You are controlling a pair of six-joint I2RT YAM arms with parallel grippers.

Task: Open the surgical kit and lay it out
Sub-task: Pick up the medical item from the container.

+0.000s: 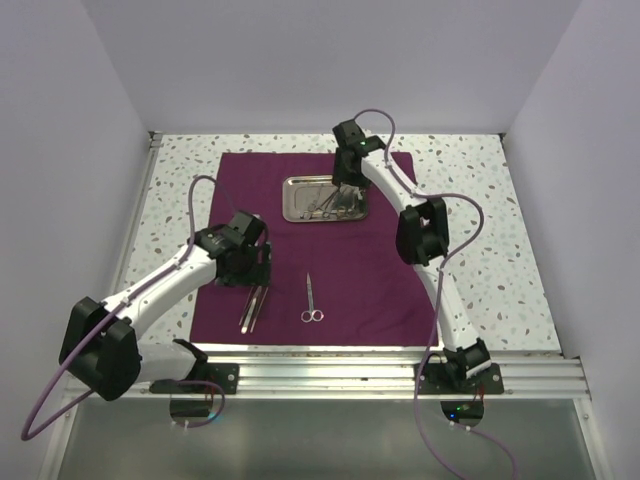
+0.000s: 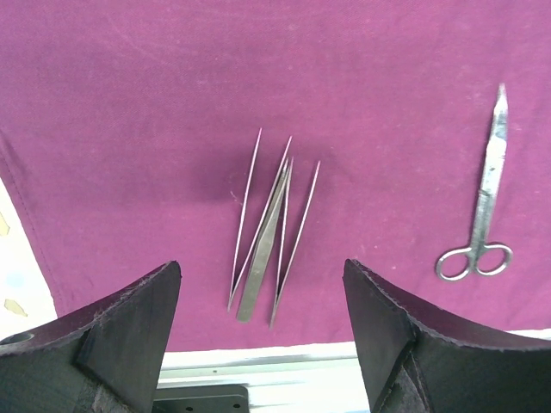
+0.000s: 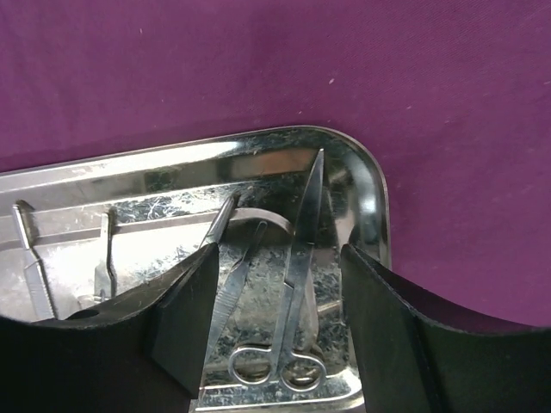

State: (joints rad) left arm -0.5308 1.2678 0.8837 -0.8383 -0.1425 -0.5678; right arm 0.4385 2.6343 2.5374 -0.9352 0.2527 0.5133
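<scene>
The maroon cloth wrap lies spread flat on the table. The steel tray sits on its far middle and holds several slim instruments. My right gripper hangs open over the tray's right end; in the right wrist view its jaws straddle ring-handled scissors and a scalpel-like handle. My left gripper is open above a few slim instruments lying near the cloth's front edge, seen fanned out in the left wrist view. Another pair of scissors lies on the cloth to their right, also in the left wrist view.
A metal rail runs along the table's near edge by the arm bases. The speckled tabletop borders the cloth on both sides. White walls close in the left, right and back.
</scene>
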